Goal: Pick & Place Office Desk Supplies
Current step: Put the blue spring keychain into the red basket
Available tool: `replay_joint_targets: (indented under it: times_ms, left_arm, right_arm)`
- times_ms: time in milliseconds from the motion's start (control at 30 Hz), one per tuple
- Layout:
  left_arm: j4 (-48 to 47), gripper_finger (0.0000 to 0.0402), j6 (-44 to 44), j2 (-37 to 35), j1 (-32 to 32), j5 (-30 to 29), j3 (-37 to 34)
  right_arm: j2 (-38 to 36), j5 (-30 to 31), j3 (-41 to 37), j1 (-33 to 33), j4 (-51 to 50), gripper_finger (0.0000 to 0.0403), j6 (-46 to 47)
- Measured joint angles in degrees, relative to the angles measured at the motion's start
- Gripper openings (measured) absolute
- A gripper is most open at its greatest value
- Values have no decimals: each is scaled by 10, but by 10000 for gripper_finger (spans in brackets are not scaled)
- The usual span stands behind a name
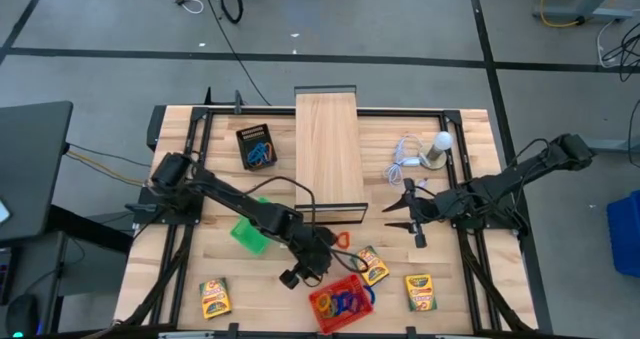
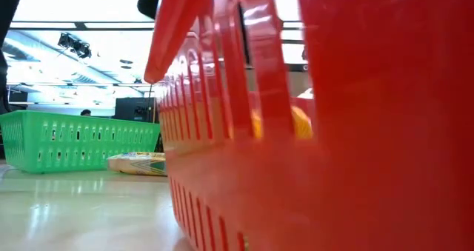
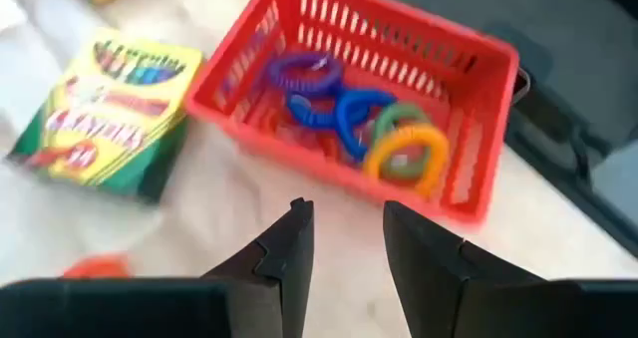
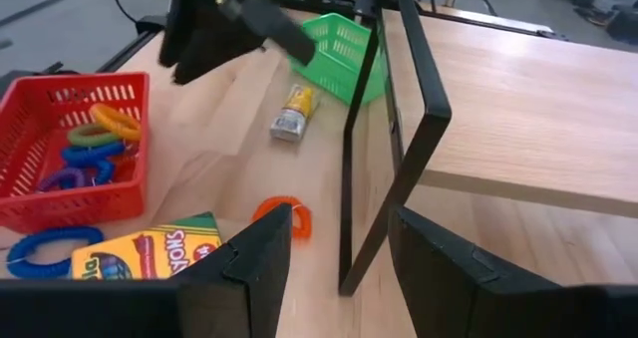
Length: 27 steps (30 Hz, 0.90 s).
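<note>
Red basket (image 1: 322, 312) at the table's (image 1: 180, 269) near edge: purple, blue, green and yellow loops (image 3: 351, 119) inside.
Left gripper (image 1: 313, 270) beside it, part-open, empty; right gripper (image 1: 397, 207) part-open, empty; green basket (image 1: 249, 233) contents unclear.

Two dark, jointed robot arms

Both arms are black, built of slim links and rounded joints; a black cable loops along the left arm (image 1: 240, 204). Each end effector, left (image 3: 344, 253) and right (image 4: 339, 258), has two flat, matte black fingers with stepped inner edges.
</note>
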Motion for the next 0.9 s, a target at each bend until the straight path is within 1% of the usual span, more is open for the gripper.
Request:
replay_joint_targets:
  times_ms: [100, 233, 333, 433, 533, 600, 700, 833, 900]
  left_arm:
    - [-23, 130, 1, -17, 0, -24, 0]
    - [-27, 130, 2, -28, 1, -29, 0]
    - [-40, 130, 8, -28, 0, -32, 0]
    - [-50, 130, 15, -28, 4, -54, -7]
    - [-41, 130, 15, -28, 9, -75, -18]
    - [6, 130, 12, -31, 14, -77, -34]
    - [101, 130, -3, -38, 20, -81, -78]
    - [241, 129, -22, -53, 18, -120, -162]
    - [303, 129, -37, -67, 18, -136, -203]
  right_arm:
    - [0, 0, 0, 6, -1, 176, 8]
    - [4, -2, 0, 24, 0, 176, 32]
    - [22, -3, 0, 44, 3, 176, 63]
    - [73, -3, 0, 68, 26, 174, 93]
    - [148, -5, 1, 98, 96, 169, 102]
    - [204, -5, 8, 115, 131, 167, 102]
    - [272, 0, 38, 137, 139, 165, 102]
    - [338, 9, 86, 164, 134, 165, 96]
    - [356, 9, 111, 175, 122, 165, 94]
